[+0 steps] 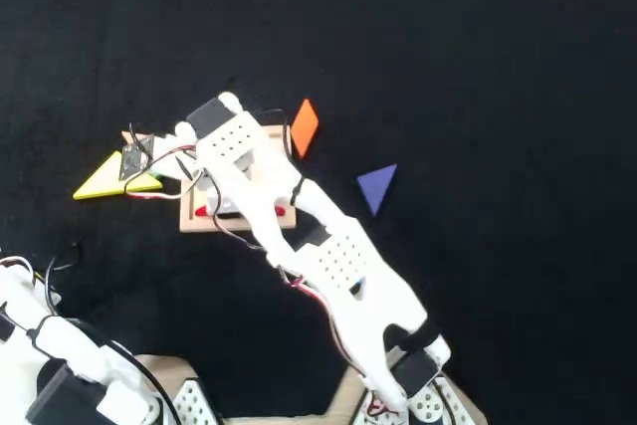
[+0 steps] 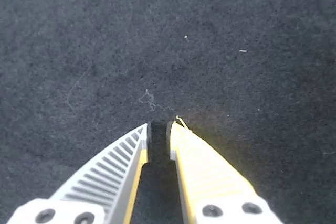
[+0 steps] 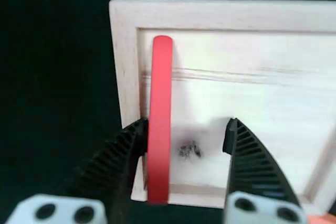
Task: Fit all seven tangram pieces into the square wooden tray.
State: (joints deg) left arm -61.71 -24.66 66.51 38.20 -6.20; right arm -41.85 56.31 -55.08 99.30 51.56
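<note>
The square wooden tray (image 3: 123, 66) lies under my right gripper (image 3: 184, 129), which stands open above its inside. A red piece (image 3: 160, 119) stands on edge in the tray along one wall, touching one black finger (image 3: 123, 153) while the other finger is well clear of it. In the high view my right arm (image 1: 328, 256) reaches over the tray (image 1: 191, 220) and hides most of it. A yellow triangle (image 1: 105, 178) lies left of the tray, an orange piece (image 1: 305, 126) at its far right corner, a blue triangle (image 1: 376, 186) farther right. My left gripper (image 2: 161, 132) is slightly open over bare cloth.
Black cloth (image 1: 478, 67) covers the whole table. My left arm (image 1: 60, 365) is folded at the near left corner. A sliver of green (image 1: 149, 183) shows beside the yellow triangle. The arms' bases stand at the near edge.
</note>
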